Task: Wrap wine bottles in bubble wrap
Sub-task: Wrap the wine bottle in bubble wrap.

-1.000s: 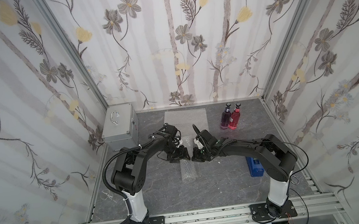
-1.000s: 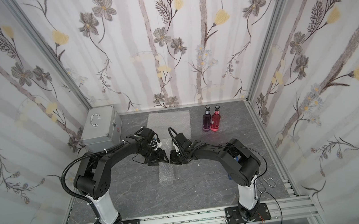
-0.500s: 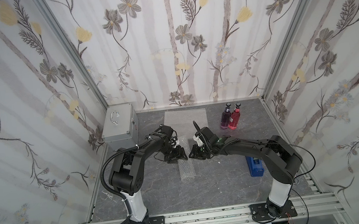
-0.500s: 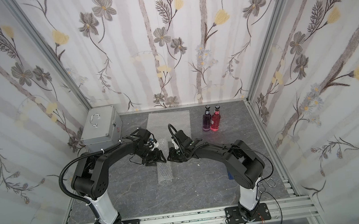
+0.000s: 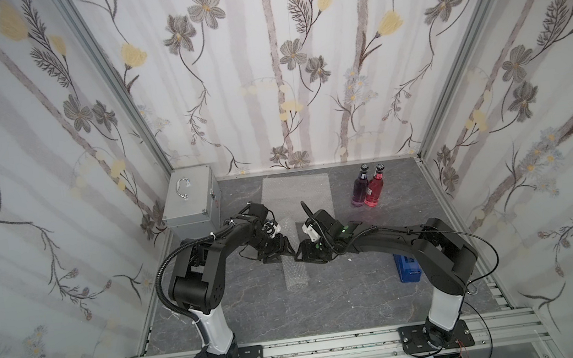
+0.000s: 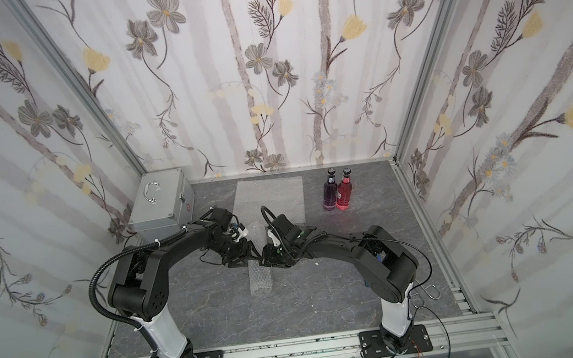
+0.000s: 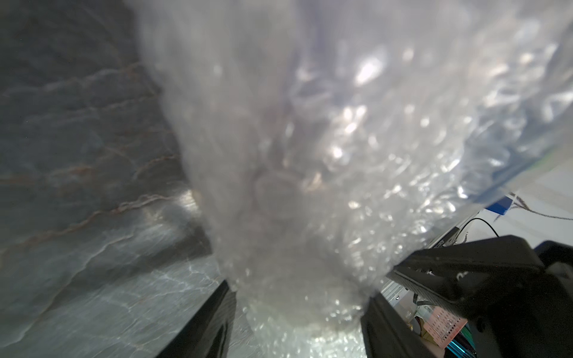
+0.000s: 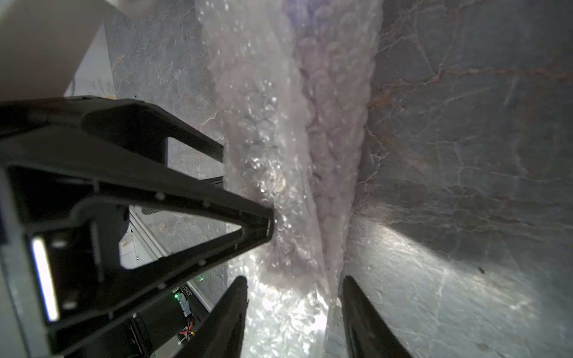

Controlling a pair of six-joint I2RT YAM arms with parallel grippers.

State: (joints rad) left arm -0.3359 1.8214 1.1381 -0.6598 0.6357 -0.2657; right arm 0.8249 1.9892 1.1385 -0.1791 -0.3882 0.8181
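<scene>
RISK | left pincer (image 7: 297,297) clamps translucent bubble-wrap roll (image 5: 296,273) | right pincer (image 8: 294,291) released, astride it | your unpinned wrap may unfurl at its 6 o'clock end.

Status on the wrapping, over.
Left gripper clamped on bubble-wrap roll. Right gripper jaws open astride it. Purple bottle, red bottle unwrapped at back. Nothing blocking.

A purple bottle (image 5: 359,191) and red bottle (image 5: 374,191) stand upright together; rolled bubble wrap (image 5: 296,275) lies mid-table.

Top views: soft light is falling evenly and brightly; edges are bowing slightly.
Wrist views: bubble wrap (image 7: 310,148) is blurring up close, sparkling with glare.
Table (image 8: 440,248): a white patch is glaring beside dark shadow.
</scene>
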